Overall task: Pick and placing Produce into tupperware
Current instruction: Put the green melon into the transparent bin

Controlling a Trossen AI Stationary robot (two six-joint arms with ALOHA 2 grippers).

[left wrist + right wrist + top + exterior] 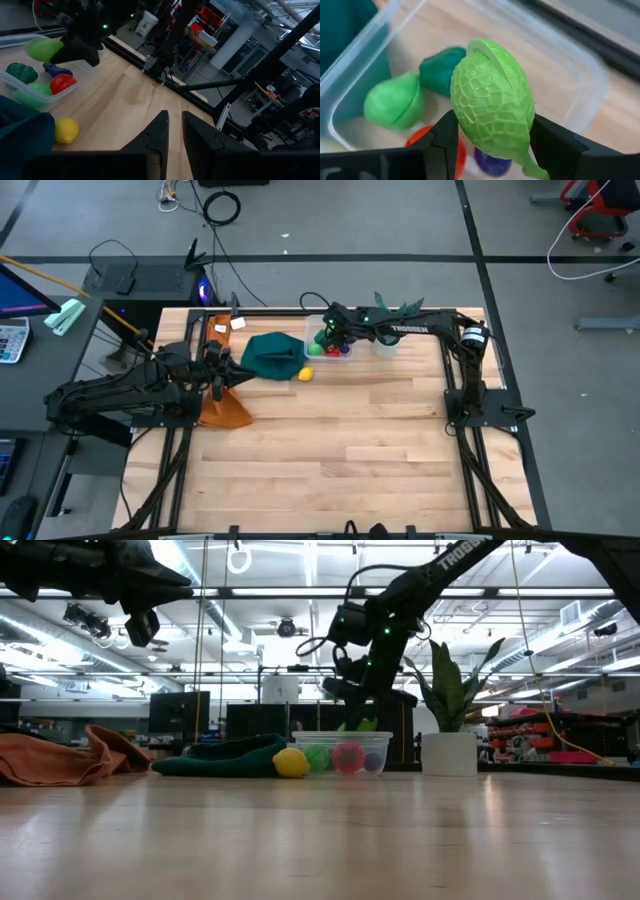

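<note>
While the right tool hangs clamped on a light green cabbage above the clear tupperware, the left tool, fingers together, waits at the surface's left.

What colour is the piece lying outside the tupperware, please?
Yellow piece, on the table beside the tupperware; the left wrist view shows it best.

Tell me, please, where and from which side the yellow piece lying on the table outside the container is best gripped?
Grip the yellow piece across its rounded middle, coming straight down from above. It lies on the bare table, beside the green cloth and near the tupperware, so a sideways approach would probably snag them.
</note>
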